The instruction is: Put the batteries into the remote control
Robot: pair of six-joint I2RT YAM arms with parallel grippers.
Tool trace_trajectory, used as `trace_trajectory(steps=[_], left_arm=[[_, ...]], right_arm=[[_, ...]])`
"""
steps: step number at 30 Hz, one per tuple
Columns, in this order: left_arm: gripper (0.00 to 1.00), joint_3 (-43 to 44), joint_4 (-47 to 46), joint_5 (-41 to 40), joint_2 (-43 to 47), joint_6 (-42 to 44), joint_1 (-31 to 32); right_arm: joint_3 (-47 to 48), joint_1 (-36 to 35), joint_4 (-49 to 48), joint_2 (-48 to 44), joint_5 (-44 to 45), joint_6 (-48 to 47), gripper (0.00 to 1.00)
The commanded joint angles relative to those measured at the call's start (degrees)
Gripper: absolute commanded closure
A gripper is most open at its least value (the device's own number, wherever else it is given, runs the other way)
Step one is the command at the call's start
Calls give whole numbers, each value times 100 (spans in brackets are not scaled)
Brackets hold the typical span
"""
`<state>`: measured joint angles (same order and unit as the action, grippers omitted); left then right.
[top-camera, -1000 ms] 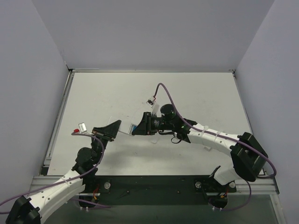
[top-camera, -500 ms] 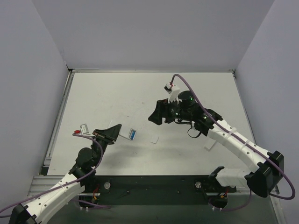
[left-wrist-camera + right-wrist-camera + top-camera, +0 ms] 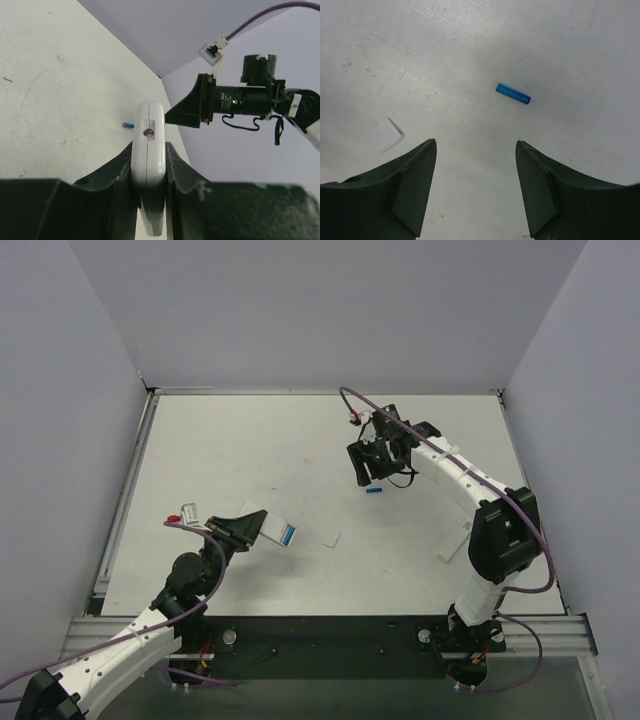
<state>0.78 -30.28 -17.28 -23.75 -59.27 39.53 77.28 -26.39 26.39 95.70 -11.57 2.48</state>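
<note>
left gripper point(image 3: 149, 150): clenched on remote point(image 3: 148, 130), front-left of desk point(image 3: 250, 440)
right gripper point(image 3: 475, 145): released, empty, jaws apart over battery point(image 3: 513, 93)
battery: lying flat mid-desk

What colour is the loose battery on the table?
Bright blue; the battery shows best in the right wrist view.

Battery point(image 3: 513, 94) bright blue. Remote point(image 3: 148, 150) white. Table point(image 3: 470, 40) white, grey scuff marks. Fingers point(image 3: 405, 190) black. Cable point(image 3: 260, 16) purple. Walls point(image 3: 320, 310) pale grey.
</note>
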Motion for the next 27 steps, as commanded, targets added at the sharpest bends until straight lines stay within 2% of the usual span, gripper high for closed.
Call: trace_trajectory(steps=[1, 2, 5, 11, 21, 27], left_arm=[[100, -78, -364, 295, -138, 117, -50], [100, -78, -382, 347, -139, 134, -59], [100, -60, -373, 409, -130, 170, -77], [100, -60, -329, 436, -156, 187, -103], [100, -25, -364, 515, -297, 126, -173], [100, 1, -294, 524, -280, 108, -200]], right_arm=[[823, 20, 858, 729, 419, -1767, 43], [1042, 20, 937, 1035, 410, -1969, 47], [1421, 11, 1429, 1607, 506, -2567, 47], [1738, 11, 1843, 2153, 533, -3305, 52], [2362, -41, 1975, 2857, 577, -3711, 55], [2591, -50, 2019, 3183, 410, -3799, 64]])
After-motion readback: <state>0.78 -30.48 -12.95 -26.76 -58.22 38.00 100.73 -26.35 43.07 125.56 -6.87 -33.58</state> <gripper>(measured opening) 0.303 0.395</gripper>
